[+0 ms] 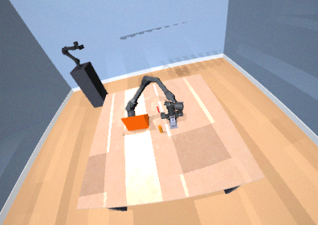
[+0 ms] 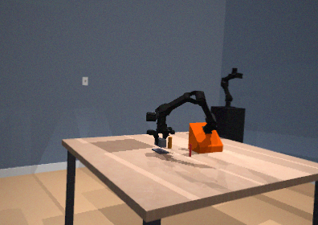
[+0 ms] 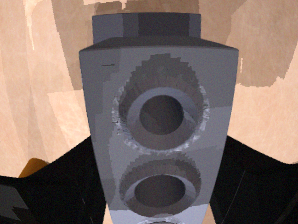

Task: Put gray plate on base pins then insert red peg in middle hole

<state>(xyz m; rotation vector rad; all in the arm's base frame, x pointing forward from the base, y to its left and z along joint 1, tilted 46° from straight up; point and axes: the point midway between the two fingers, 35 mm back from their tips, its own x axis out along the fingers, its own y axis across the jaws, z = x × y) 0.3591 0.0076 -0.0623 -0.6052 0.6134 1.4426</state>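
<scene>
My gripper (image 1: pixel 173 117) (image 2: pixel 161 137) (image 3: pixel 153 129) is shut on the gray plate (image 1: pixel 173 121) (image 2: pixel 162 142) (image 3: pixel 100 105), with a black finger on each side in the wrist view. The plate hangs just above the dark base (image 2: pixel 161 150) (image 3: pixel 146 26), with a small gap between them in the exterior view. In the wrist view the plate covers most of the base, and only the base's far end shows. Two plate holes show fully and a third is cut off at the lower edge. The base's pins are hidden. The red peg (image 1: pixel 158 109) (image 2: pixel 190 150) stands upright on the table, away from the gripper.
A small orange-brown block (image 1: pixel 161 128) (image 2: pixel 169 142) (image 3: pixel 34 167) stands near the base. A large orange box (image 1: pixel 136 123) (image 2: pixel 201 138) sits on the table (image 1: pixel 148 178) (image 2: pixel 161 190) by the arm's foot. A second arm stands on a black pedestal (image 1: pixel 87 82) (image 2: pixel 233 120) beyond the table.
</scene>
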